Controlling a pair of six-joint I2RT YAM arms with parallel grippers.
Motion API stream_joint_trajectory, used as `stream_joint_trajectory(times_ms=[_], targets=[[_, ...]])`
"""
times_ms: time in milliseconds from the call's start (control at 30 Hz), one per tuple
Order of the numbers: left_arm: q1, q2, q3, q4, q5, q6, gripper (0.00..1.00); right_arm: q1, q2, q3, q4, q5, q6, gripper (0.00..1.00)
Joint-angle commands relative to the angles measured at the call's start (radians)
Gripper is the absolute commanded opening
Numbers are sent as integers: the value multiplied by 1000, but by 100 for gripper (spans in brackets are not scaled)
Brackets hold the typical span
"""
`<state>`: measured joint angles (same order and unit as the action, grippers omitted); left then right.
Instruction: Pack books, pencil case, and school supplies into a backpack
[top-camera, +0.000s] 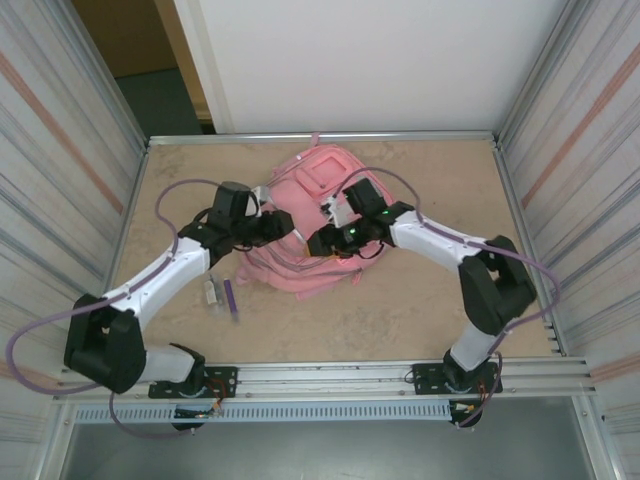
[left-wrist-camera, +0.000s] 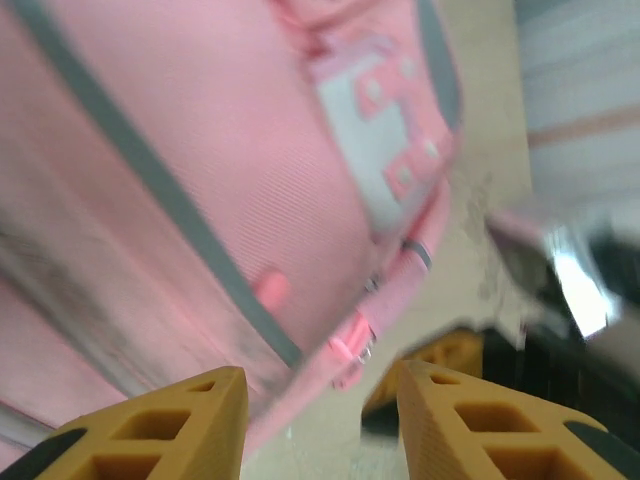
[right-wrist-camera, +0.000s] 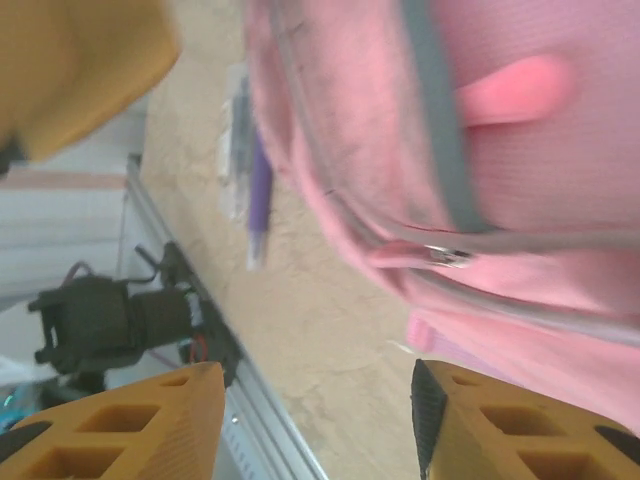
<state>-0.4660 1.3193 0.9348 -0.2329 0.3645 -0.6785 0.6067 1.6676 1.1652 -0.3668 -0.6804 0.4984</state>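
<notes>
Left of the large pink fabric backpack (top-camera: 318, 178), which lies at the middle of the beige tabletop (top-camera: 420, 310), a short purple pen (top-camera: 231, 298) and a small grey-white stick (top-camera: 210, 290) lie on bare surface, with open room nearer than the backpack and to its right. The left gripper (left-wrist-camera: 320, 375) stands at the backpack's left flank and the right gripper (right-wrist-camera: 318, 368) over its middle, both with yellow jaws parted and empty. The left wrist view gives the backpack's white-grey patch (left-wrist-camera: 375, 150) close up, and the right wrist view gives the pen just beside the backpack's edge.
</notes>
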Motion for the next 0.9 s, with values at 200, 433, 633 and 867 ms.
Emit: stream_joint_trajectory(times_ms=[200,433,633,867], targets=[[-181,50,-13,-101,-161,187,42,-82,34,-21,33,175,325,52],[-239,85,-8,-138,-273,161,41,-53,108,14,132,194,510,51],[-245,101,-54,-108,-300,88,42,-20,145,35,141,240,574,49],[-249,173,-42,-88,-324,23,43,5,176,59,200,250,649,36]])
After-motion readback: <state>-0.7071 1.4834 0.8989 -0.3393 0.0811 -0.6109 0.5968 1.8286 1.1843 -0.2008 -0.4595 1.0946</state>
